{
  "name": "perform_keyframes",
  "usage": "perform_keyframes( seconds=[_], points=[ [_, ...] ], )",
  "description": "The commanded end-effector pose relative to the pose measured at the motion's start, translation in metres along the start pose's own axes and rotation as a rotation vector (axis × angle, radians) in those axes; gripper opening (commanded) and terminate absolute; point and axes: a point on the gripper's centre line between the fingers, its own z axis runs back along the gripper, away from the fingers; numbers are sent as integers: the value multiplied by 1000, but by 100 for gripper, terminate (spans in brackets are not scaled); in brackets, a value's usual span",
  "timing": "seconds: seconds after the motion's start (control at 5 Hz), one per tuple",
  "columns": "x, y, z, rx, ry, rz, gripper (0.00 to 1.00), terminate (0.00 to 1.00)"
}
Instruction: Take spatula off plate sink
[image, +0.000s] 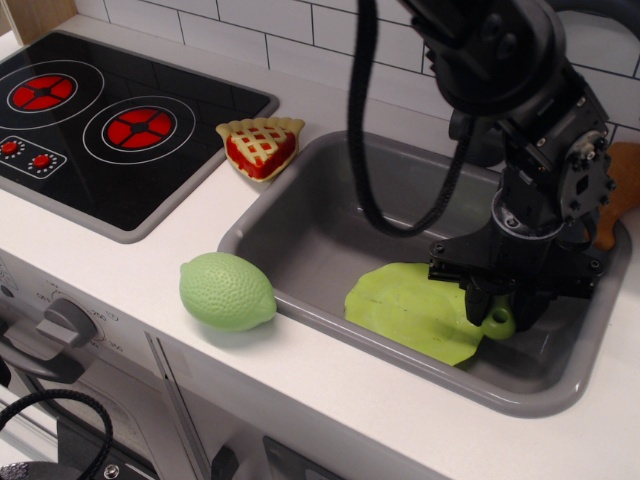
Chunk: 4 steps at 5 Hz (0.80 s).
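Note:
My gripper (500, 306) hangs low in the right part of the grey sink (300, 200). Its fingers are closed around the green handle of the spatula (497, 323), whose end with the hole sticks out below them. The grey blade is hidden behind the gripper. The spatula is at the right edge of the lime-green plate (405, 303), which lies flat on the sink floor. I cannot tell whether the spatula touches the plate or the sink floor.
A pale green lemon toy (227, 291) lies on the counter at the sink's front left corner. A pie slice toy (262, 146) sits by the back left corner. A black stove top (90, 125) is at the left. A brown drumstick (618, 185) lies at the right rim.

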Motion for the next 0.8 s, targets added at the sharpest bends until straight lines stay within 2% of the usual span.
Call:
perform_keyframes(
  seconds=[0.0,0.2,0.4,0.6],
  points=[
    [2,-20,18,-38,-40,-58,100,0],
    [5,-17,29,-71,-33,-60,100,0],
    [8,-11,47,-79,-53,-66,100,0],
    [9,-7,57,-13,-72,-173,100,0]
  ],
)
